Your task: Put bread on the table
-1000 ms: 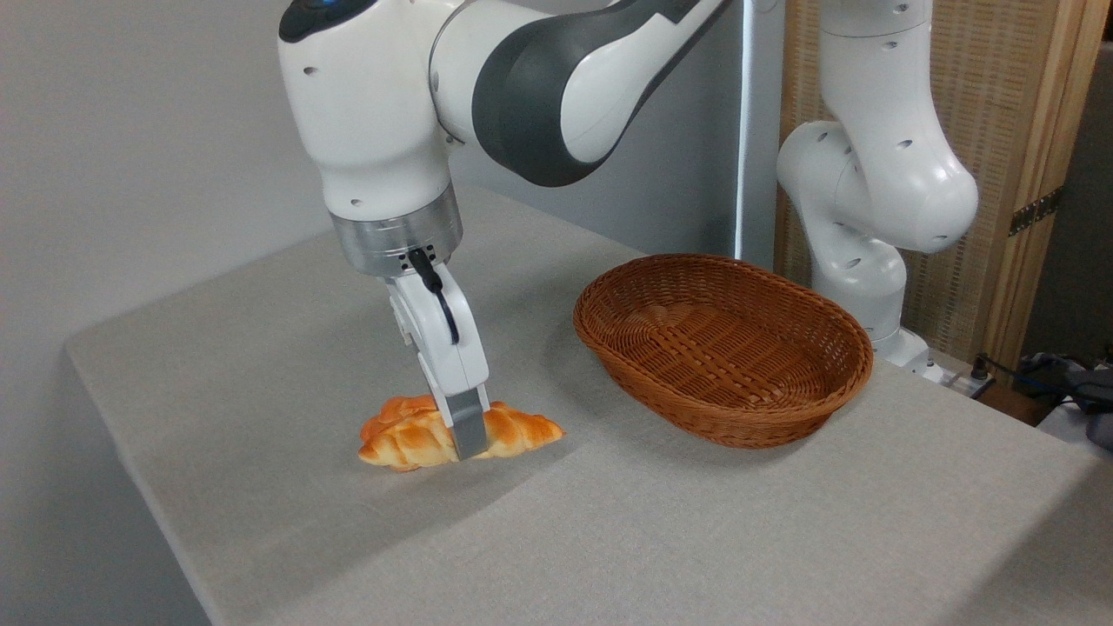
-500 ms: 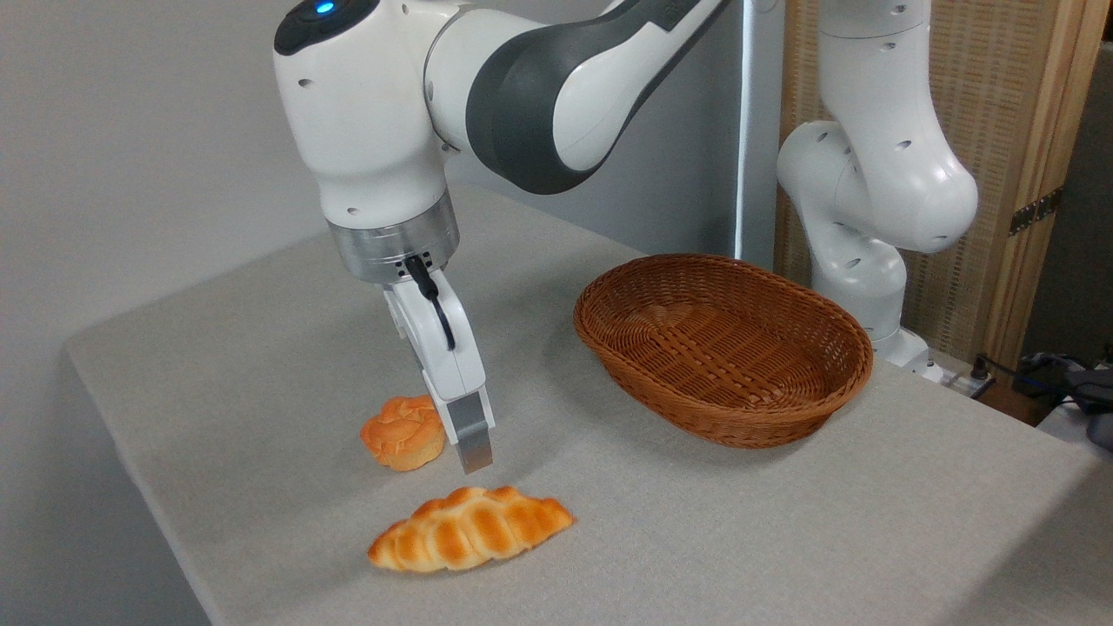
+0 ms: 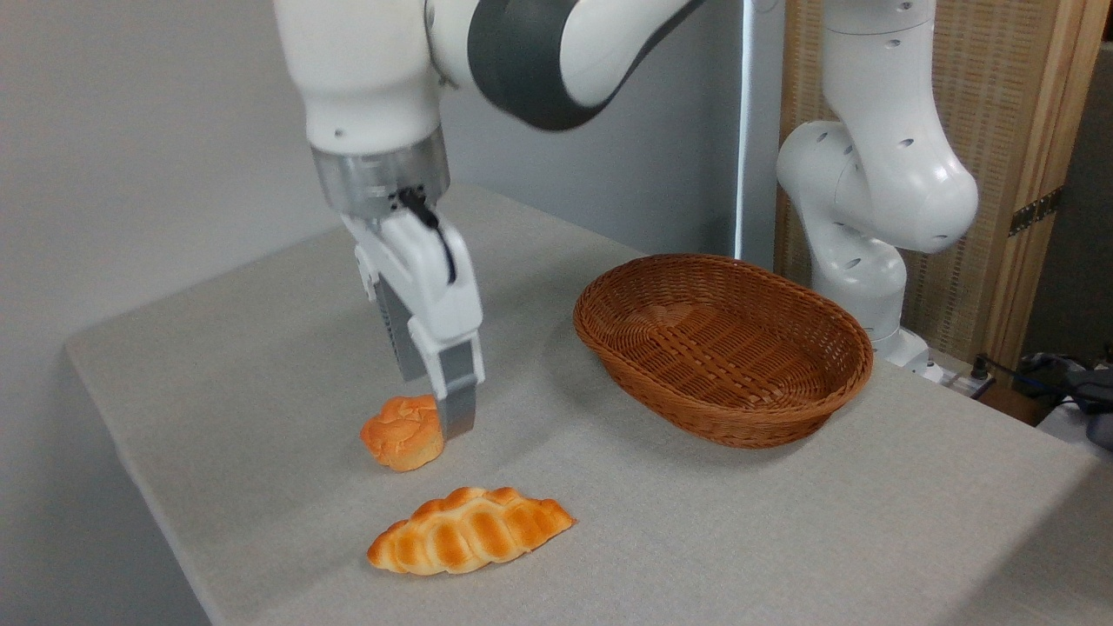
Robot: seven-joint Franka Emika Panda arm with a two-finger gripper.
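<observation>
fixed camera: the arm's upper part is cut off at the top edge, and the pincer [image 3: 430, 404] hangs above the cloth with its two fingers spread apart, empty, gripping nothing. the far finger is partly hidden behind the near one. the small orange bun [image 3: 403, 432] sits just below and left of the fingertips; whether it touches them is hard to say. the bread [image 3: 469, 541] lies flat on the table [image 3: 261, 348], below and slightly right of the pincer, apart from it. right of the pincer, the wicker basket [image 3: 723, 348] holds nothing. behind it, a reed screen [image 3: 1000, 130] and a grey wall.
</observation>
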